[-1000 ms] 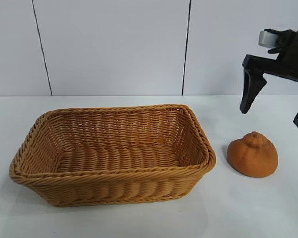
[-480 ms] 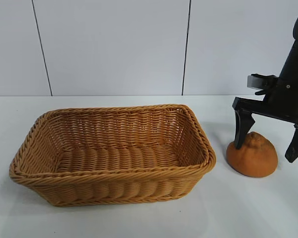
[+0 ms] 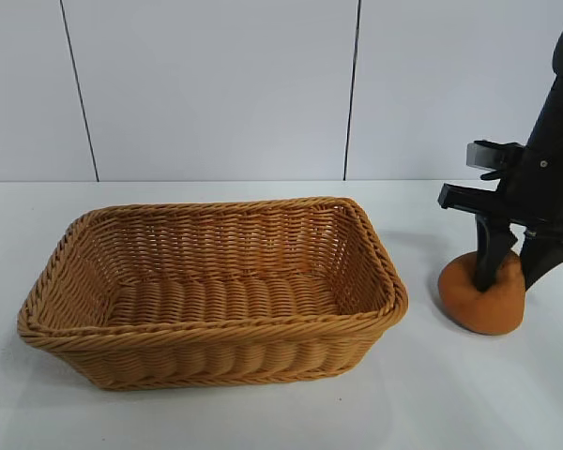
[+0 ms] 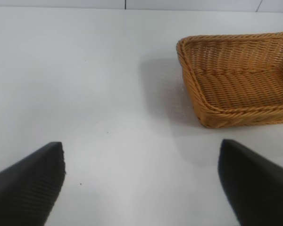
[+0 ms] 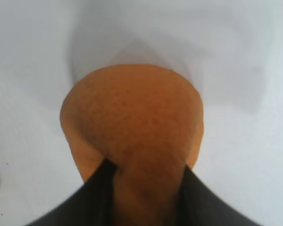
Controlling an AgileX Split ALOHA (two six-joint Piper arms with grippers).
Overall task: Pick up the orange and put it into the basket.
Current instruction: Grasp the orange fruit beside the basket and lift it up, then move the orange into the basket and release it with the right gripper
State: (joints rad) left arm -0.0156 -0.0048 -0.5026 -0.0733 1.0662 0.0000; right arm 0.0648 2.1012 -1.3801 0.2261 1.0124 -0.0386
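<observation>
right gripper (image 3: 509,267): clamped down on the top of the orange (image 3: 479,302), coming at it from nearly straight above. Fingers are squeezed in tight, pinching the knobby crown between them. The right wrist view shows the skin bunched up between the two black fingers (image 5: 92,197).

orange: sitting on the white table (image 3: 263,412), just off the basket's right end, close but not touching as far as I can see. Doesn't look lifted yet.

how it'll handle: honestly looks soft. It squishes and folds where the fingers bite, so probably a light, spongy thing and not a firm fruit. Matte, pebbly skin, so I wouldn't expect it to slide much. Downside: a pinch on just the topknot could let the body sag or swing on the way over.

where to grab: the crown works since it's narrow enough to close on; a wider hold around the body would be steadier, imo.

basket (image 3: 216,328): big wicker one, nothing in it, open side up, left of the orange. Rim needs clearing on the way in.

left gripper (image 4: 141,183): parked away from the action, fingers spread wide, nothing between them, basket corner well ahead of it.
</observation>
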